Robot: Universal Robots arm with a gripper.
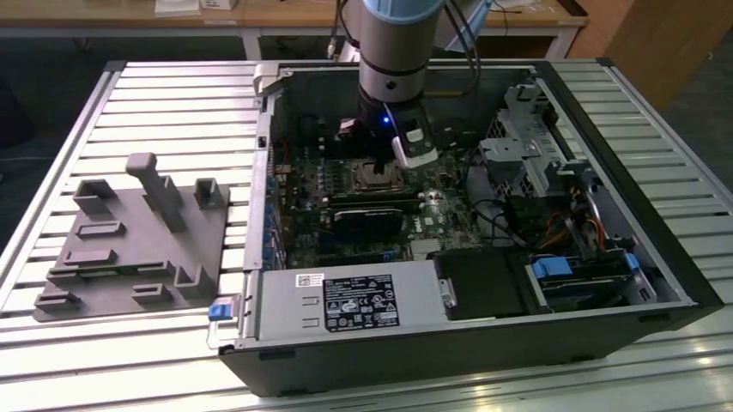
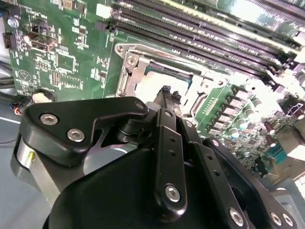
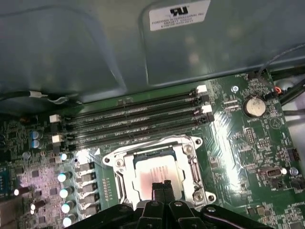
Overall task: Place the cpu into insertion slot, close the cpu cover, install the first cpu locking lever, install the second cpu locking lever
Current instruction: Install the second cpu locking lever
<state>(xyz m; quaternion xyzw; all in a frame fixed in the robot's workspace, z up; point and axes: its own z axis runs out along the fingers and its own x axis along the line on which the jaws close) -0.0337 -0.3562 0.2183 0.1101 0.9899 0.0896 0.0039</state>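
The insertion slot (image 1: 372, 176) sits mid-motherboard inside the open computer case. In both wrist views the cpu (image 3: 155, 172) (image 2: 155, 80) lies flat in the slot, its pale metallic top reflecting light. The silvery cpu cover (image 3: 117, 168) (image 2: 129, 71) lies down around it and frames the chip through its window. My gripper (image 3: 162, 187) (image 2: 166, 93) (image 1: 387, 165) hangs just above the near edge of the socket. Its black fingertips are pressed together with nothing between them. I can make out the locking levers.
Long memory slots (image 3: 133, 121) run beside the socket, near the case wall. A black fan card (image 1: 372, 216), power supply (image 1: 343, 305) and drive cage (image 1: 521, 142) crowd the case. A grey fixture plate (image 1: 132, 240) lies on the slatted table at the exterior view's left.
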